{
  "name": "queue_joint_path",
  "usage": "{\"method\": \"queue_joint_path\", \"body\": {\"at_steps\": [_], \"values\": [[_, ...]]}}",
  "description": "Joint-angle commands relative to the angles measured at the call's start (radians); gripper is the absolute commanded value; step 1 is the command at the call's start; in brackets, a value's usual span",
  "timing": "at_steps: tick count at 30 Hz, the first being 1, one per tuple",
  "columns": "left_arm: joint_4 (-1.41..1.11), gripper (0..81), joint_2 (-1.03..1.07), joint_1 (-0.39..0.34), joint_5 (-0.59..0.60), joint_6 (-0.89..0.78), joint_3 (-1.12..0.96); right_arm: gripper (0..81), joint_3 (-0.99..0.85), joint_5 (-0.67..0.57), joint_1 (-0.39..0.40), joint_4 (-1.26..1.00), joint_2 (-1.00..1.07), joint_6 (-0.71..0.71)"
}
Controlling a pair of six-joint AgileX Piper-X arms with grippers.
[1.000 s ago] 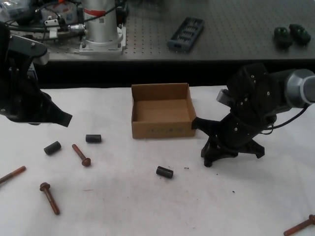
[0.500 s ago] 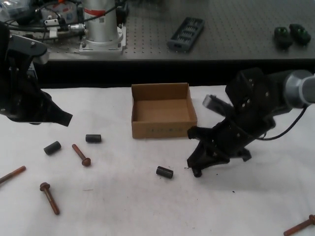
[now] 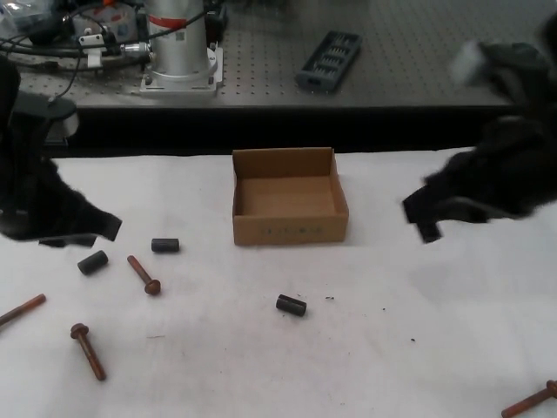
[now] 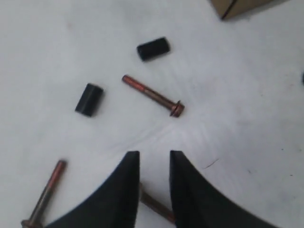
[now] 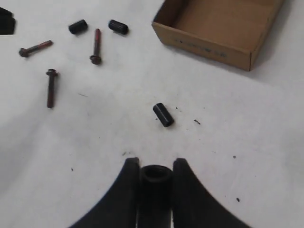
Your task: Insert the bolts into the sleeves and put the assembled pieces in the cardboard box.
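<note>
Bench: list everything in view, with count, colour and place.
cardboard box: one, brown, mid-bench
loose sleeves: three, black, two left of the box, one in front
held sleeve: one, black, in the right claw
bolts: four, coppery, three at left, one at the near right edge
cloth: one, white, covering the bench
tray: one, dark, on the perforated table behind
post: one, silver, same table, left
dark lumps: two, same table, far right
left claw: one, black, open, above the left bolts
right claw: one, black, shut on the held sleeve
</note>
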Motion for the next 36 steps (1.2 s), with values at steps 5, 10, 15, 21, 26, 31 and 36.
{"method": "queue_joint_path", "body": {"at_steps": [5,10,15,21,26,31,36], "values": [[0.162,42.0,0.001,0.001,0.021,-0.288,-0.012,6.6,0.227,0.054,0.035,-0.236,-0.378,0.11],[0.183,41.9,0.001,-0.008,0.071,-0.343,0.07,6.6,0.333,0.068,0.045,-0.293,-0.644,0.137],[-0.009,41.9,0.001,-0.039,0.044,-0.506,0.241,6.6,0.406,0.081,0.045,-0.275,-0.852,0.137],[-0.343,41.9,0.001,-0.103,0.044,-0.716,0.404,6.6,0.465,0.072,0.045,-0.232,-0.979,0.137],[-0.446,41.9,0.001,-0.129,-0.057,-0.8,0.436,6.6,0.482,0.042,0.045,-0.148,-1.0,0.127],[-0.468,41.9,0.001,-0.128,-0.161,-0.8,0.436,6.6,0.482,0.032,0.045,-0.129,-1.0,0.115],[-0.506,41.9,0.001,-0.128,-0.202,-0.81,0.436,6.6,0.482,0.032,0.045,-0.129,-1.0,0.115]]}}
